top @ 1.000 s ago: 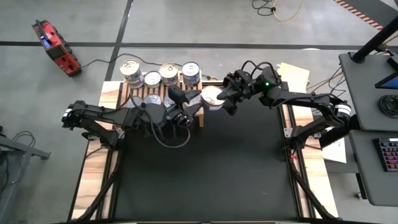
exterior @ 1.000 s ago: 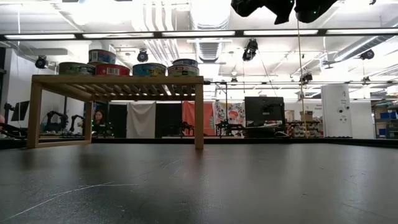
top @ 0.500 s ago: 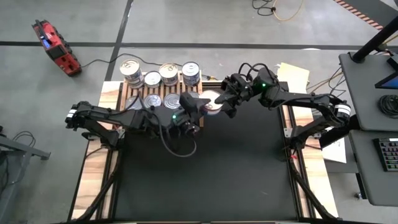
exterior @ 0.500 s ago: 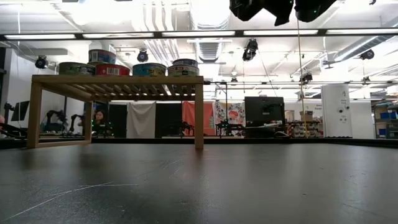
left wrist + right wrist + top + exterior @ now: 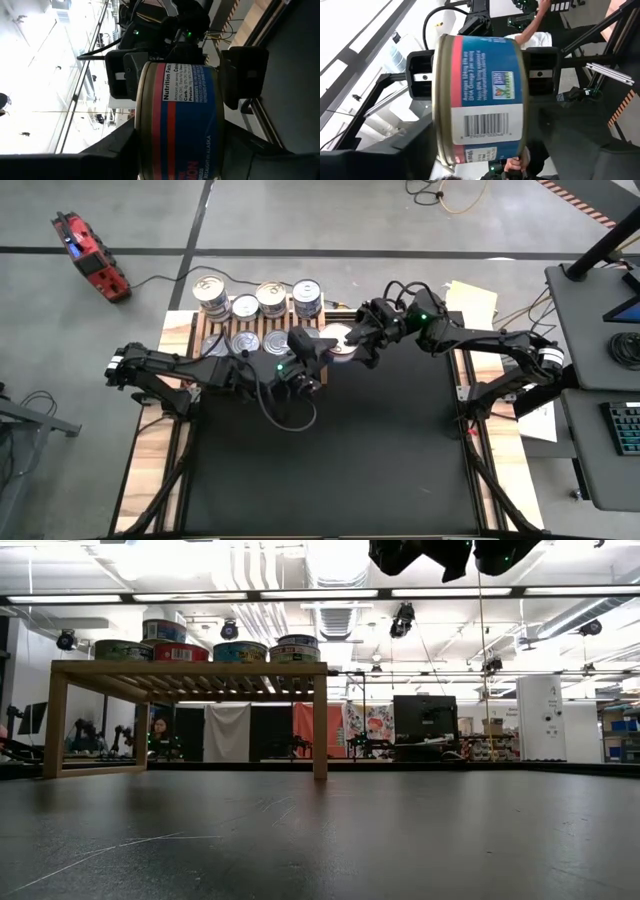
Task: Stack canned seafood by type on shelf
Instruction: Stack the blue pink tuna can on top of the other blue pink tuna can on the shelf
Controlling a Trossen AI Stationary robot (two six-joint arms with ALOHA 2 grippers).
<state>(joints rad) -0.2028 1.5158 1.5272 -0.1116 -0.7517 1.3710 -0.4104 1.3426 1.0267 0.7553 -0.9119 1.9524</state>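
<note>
- The desk (image 5: 330,460) has a dark mat; its near and middle parts carry nothing, and all the work sits at the far left.
- The shelf (image 5: 190,668) stands at the far left of the desk. The low view shows tins along its slatted top, one of them two high at the left end.
- The left gripper (image 5: 322,348) reaches in from the left to just off the shelf's right end. The right wrist view shows its pads pressed on both sides of the blue-labelled can (image 5: 480,95), so it is gripping that can.
- The right gripper (image 5: 354,344) meets it from the right. In the left wrist view the left gripper's fingers (image 5: 244,75) are closed on either side of the can.
- The canned seafood on the shelf (image 5: 271,295) sits in a far row and a near row.
- The blue-labelled can hangs lid-up in the air between the two grippers, just right of the shelf and above shelf height.
- This looks like a hand-over to the left arm. To do it well:
  - Draw the right gripper straight back so a finger does not clip the can.
  - Keep the can level.
  - Carry it over the tin of the matching label, lower it squarely and release only once it is seated.
</note>
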